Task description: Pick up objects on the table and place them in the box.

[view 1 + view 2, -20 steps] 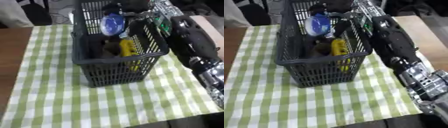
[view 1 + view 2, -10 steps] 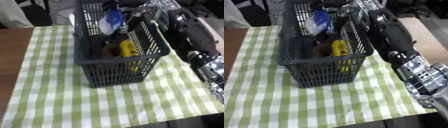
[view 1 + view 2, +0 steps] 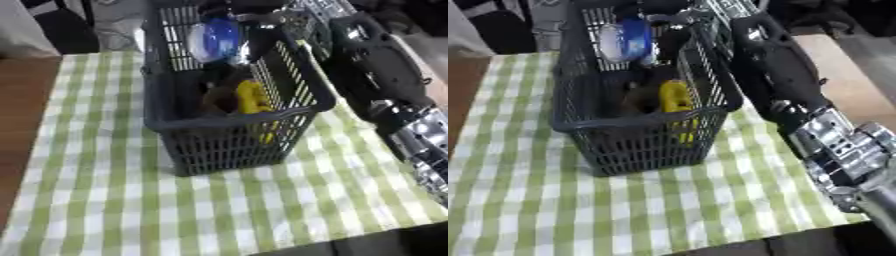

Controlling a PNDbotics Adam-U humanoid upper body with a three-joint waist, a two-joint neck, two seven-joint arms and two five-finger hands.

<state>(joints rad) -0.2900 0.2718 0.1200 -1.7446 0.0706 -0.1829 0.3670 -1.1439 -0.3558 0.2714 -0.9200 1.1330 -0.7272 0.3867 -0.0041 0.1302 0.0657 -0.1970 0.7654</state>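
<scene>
I have the right hand [image 3: 262, 12] over the basket [image 3: 302, 107], fingers curled round a blue object [image 3: 214, 35]. Placing step, I judge: next I lower it beside the yellow item [image 3: 249, 97] and release.

The right arm [image 3: 776, 75] enters from four o'clock: a bulky, glossy black shell over the forearm, then a silver metal joint [image 3: 842, 150] with ribbed rings and small dark fasteners toward the lower corner. At twelve o'clock the right hand [image 3: 262, 12] shows black with silver links.
</scene>
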